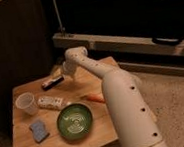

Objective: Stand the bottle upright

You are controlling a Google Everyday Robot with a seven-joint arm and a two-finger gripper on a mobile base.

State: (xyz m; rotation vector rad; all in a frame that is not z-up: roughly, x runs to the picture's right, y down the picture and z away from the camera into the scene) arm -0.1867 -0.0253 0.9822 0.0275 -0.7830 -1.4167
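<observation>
The bottle (50,103) lies on its side on the wooden table (98,137), left of centre, between the cup and the green bowl. It is small and whitish with a pale label. My arm reaches in from the lower right and bends over the table's far side. The gripper (56,74) hangs above the far edge, just over the dark flat bar (52,83), and stands open with nothing in it. It is well behind the bottle and apart from it.
A translucent white cup (26,103) stands upright just left of the bottle. A green bowl (74,121) sits in front, a blue sponge (39,130) near the front left, an orange stick-like object (93,98) to the right. Dark shelving stands behind the table.
</observation>
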